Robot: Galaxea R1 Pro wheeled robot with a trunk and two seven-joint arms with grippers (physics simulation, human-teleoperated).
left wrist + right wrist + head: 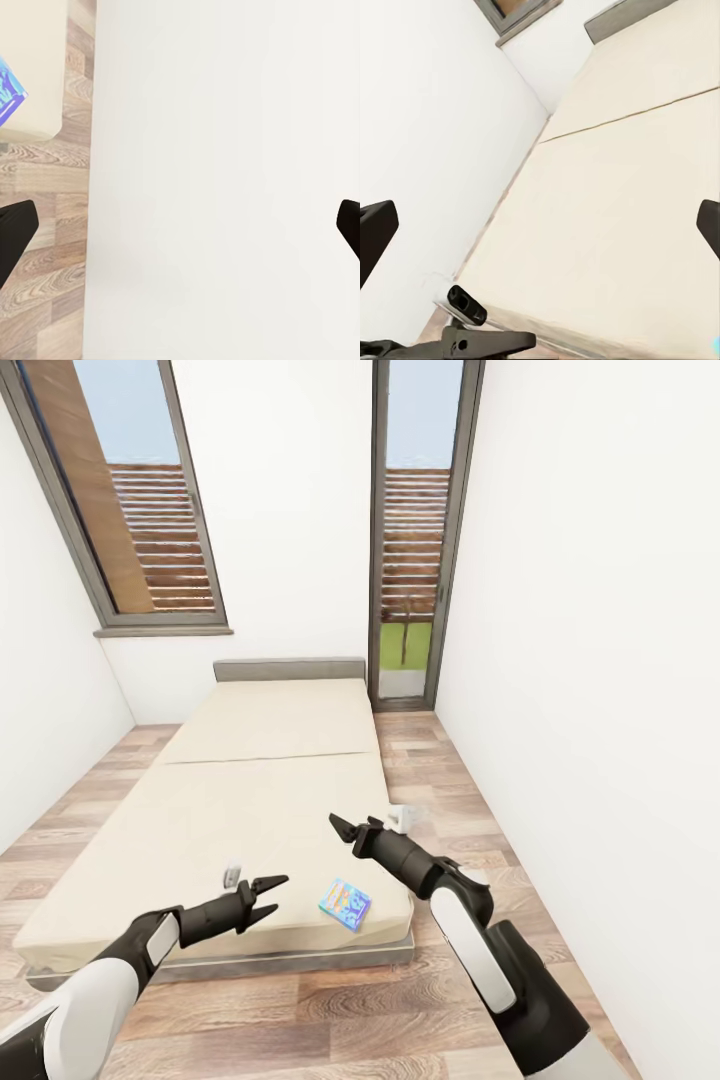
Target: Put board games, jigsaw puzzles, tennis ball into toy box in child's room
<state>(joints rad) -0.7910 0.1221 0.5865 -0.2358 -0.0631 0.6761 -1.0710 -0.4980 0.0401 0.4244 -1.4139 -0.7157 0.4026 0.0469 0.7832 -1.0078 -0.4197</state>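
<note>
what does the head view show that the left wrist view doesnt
Head view alone: the two tall windows, the grey headboard, the full length of the bed, and both arms, with the left claw and right claw open over the mattress. Left wrist view alone: a broad stretch of white wall seen close up, framed by that claw's dark fingertips. Both share: the blue board game near the bed's foot corner, and the wood plank floor.
</note>
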